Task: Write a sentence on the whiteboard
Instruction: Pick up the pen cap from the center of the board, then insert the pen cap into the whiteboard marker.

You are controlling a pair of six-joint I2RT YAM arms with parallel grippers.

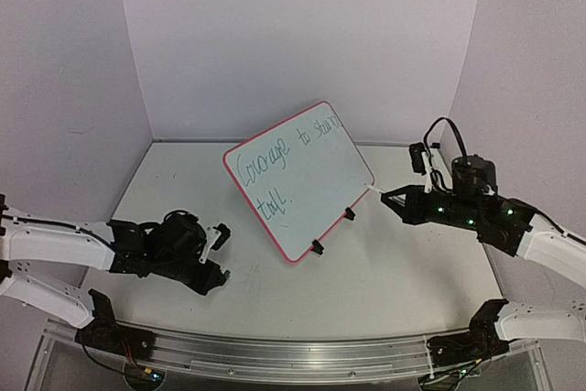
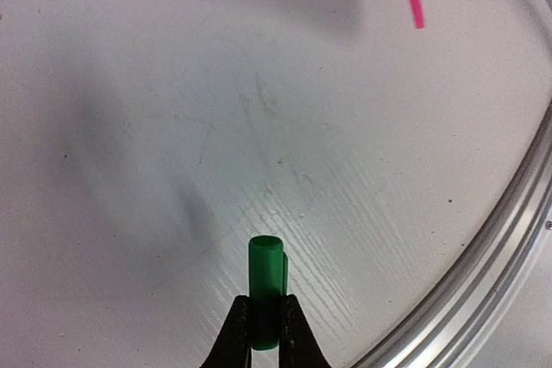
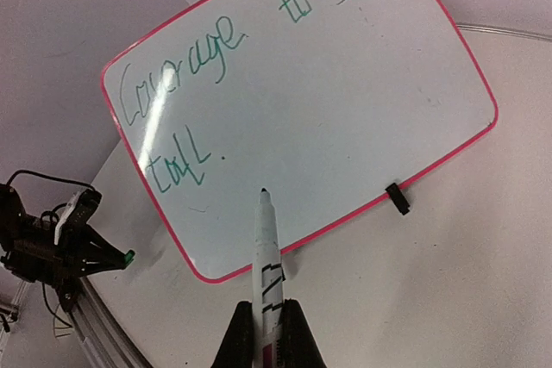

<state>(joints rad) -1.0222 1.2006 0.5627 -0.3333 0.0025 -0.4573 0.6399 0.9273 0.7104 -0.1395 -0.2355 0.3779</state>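
Right pincer (image 3: 267,306) clamped on marker (image 3: 266,247), tip toward whiteboard (image 3: 345,101) tilted on surface (image 1: 394,263) just ahead; green sentence (image 3: 207,53) "Courage to stand tall." beyond tip. Left pincer (image 2: 266,301), well apart, clamped on green cap (image 2: 266,265).

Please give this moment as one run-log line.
left hand: shut on green cap | right hand: shut on marker | whiteboard: sentence written

Pink-framed whiteboard (image 1: 322,191) standing tilted, green cursive sentence (image 3: 207,53) in two lines

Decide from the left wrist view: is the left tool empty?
No, the left tool is shut on a small green cap.
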